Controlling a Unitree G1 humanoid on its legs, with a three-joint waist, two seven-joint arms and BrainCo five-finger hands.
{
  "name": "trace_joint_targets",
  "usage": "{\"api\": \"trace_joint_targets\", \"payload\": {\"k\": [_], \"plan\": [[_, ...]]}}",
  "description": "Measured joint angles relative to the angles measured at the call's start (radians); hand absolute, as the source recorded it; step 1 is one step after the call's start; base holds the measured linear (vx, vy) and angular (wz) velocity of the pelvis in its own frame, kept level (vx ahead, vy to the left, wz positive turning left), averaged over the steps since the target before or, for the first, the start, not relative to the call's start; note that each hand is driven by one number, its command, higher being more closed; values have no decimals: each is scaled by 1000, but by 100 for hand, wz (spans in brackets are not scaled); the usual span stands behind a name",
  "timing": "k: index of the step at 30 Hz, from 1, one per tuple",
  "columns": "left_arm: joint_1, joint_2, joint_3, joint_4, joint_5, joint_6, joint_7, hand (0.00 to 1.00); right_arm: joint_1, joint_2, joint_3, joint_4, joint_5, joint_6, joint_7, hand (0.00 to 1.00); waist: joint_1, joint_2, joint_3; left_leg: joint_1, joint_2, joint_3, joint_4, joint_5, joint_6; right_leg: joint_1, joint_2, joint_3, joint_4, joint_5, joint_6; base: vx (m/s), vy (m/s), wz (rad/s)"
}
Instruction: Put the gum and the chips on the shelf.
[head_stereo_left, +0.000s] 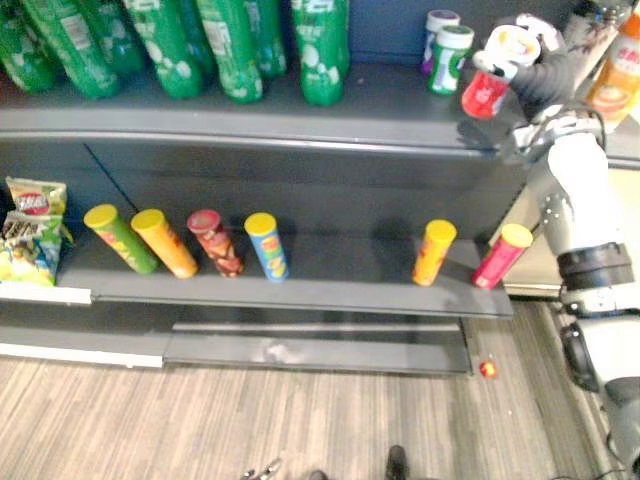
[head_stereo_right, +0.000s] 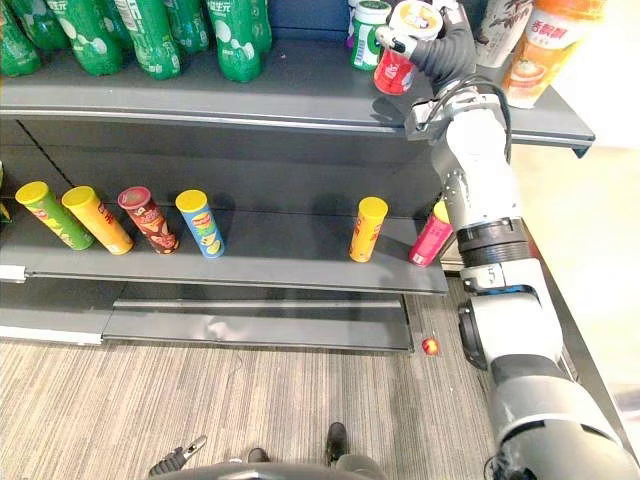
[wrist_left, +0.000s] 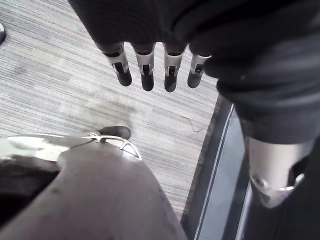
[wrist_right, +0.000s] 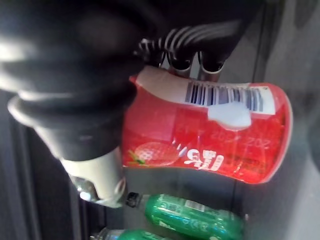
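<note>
At upper right, over the dark metal shelf (head_stereo_right: 250, 95)
The right hand (head_stereo_right: 437, 48) clasped the red white-lidded gum jar (head_stereo_right: 395, 72), axis tilted.

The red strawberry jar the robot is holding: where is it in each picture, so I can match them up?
Left eye view: red jar at upper right, tilted over the top shelf.
Right eye view: red jar near the top, right of centre.
Right wrist view: red jar close up, just past the fingers.
Left wrist view: left hand above the floor.
Shared landmark: the right hand curled round the jar.
</note>
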Motion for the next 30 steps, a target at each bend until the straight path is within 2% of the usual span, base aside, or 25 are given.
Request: {"api": "trace_joint_targets", "payload": {"k": [5,18,19,30], "plan": [[-13,0,0,-9,0,0,0,0,-13,59,-32,28,-45,2,0,100,1,-2,10,-12,0,-18,0,2,1,-5,-1,-14,0,0,0,-9,-6,8],[-34,-1,0,-14,0,0,3,0,-23,76,-58,28,-67,-15,1,100,2,-3,33,-14,-1,-21,0,3,1,-5,-3,-17,0,0,0,-22,-7,1],[-34,-1,0,-14,0,0,3,0,-23,90,-72,29,-67,-15,1,0,1,-3,34,-14,-1,-21,0,3,1,-5,-3,-17,0,0,0,0,0,0],[-36,-1,1,-19,-2,-1,3,0,-21,93,-77,57,-126,-16,0,0,2,-12,41,-13,-1,-21,0,3,2,-4,-3,-18,0,0,0,0,0,0]]}}
